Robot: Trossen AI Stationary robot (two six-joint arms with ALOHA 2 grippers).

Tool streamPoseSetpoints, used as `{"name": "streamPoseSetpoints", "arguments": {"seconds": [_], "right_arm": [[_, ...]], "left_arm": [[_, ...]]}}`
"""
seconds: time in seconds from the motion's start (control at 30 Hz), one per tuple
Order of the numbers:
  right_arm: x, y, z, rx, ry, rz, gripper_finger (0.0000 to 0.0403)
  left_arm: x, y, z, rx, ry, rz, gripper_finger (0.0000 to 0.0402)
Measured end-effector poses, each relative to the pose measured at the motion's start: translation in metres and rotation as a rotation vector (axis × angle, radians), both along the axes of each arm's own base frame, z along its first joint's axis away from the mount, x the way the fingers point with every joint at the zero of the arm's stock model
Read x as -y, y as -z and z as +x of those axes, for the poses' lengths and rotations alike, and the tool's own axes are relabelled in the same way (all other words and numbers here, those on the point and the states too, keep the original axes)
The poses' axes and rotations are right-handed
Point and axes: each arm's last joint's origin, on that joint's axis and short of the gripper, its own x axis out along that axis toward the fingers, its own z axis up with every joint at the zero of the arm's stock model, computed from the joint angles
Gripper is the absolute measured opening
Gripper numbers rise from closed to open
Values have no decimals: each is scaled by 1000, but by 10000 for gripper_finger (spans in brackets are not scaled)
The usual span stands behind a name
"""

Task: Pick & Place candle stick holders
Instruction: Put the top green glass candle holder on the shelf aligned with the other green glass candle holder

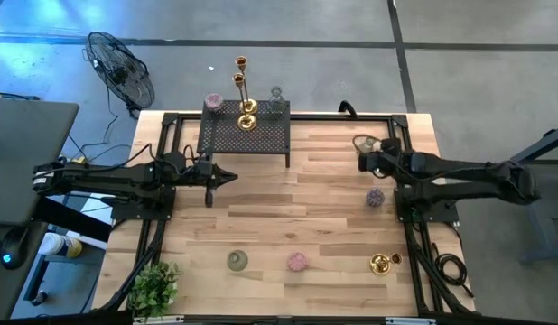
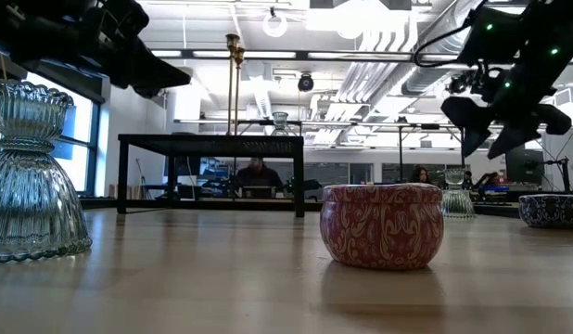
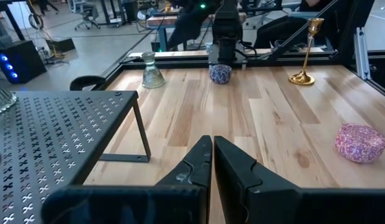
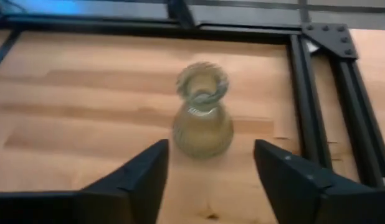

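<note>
Two dark arms reach inward over a pale wooden plank table [image 1: 297, 208] edged by a black metal frame. The left gripper [image 1: 227, 178] hovers just in front of the black mesh rack [image 1: 245, 135], its fingers [image 3: 199, 167] pressed together and holding nothing. The right gripper [image 1: 362, 155] sits near the table's far right corner with its fingers [image 4: 142, 171] spread apart on either side of a pale glass candle holder [image 4: 202, 115], which stands upright on the wood and clear of both fingers.

On the rack stand two tall gold candlesticks [image 1: 244, 90], a pink round holder [image 1: 213, 102] and a clear glass holder [image 1: 276, 96]. On the table lie a purple patterned round holder [image 1: 376, 198] by the right arm, and, along the near edge, a greenish glass holder [image 1: 237, 261], a pink patterned round holder [image 1: 297, 262] and a tall gold candlestick [image 1: 380, 264]. A leafy plant [image 1: 154, 287] occupies the near left corner.

The floor around the table is grey concrete; a black floor fan [image 1: 121, 68] stands beyond the far left corner. The low view shows an open workshop with exposed ceiling ducts, large windows at left, and seated people [image 2: 259, 176] at desks behind the table.
</note>
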Motion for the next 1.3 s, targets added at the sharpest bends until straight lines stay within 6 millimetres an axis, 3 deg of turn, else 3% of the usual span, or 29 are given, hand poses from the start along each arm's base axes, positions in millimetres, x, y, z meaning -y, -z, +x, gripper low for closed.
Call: {"name": "streamPoseSetpoints", "arguments": {"seconds": [0.13, 0.27, 0.63, 0.87, 1.17, 1.3], "right_arm": [[16, -2, 1, 19, 19, 3, 284], [33, -1, 5, 21, 12, 7, 313], [68, 22, 20, -53, 50, 36, 317], [75, 34, 27, -81, 65, 32, 279], [76, 34, 29, -87, 79, 6, 167], [77, 32, 31, -53, 69, -8, 161]], "left_arm": [[0, 0, 0, -2, 1, 1, 14], [0, 0, 0, -2, 1, 0, 14], [0, 3, 0, -29, 3, -3, 14], [0, 3, 0, -29, 3, -3, 14], [0, 3, 0, -28, 6, -4, 14], [1, 1, 0, -14, 18, -6, 14]]}}
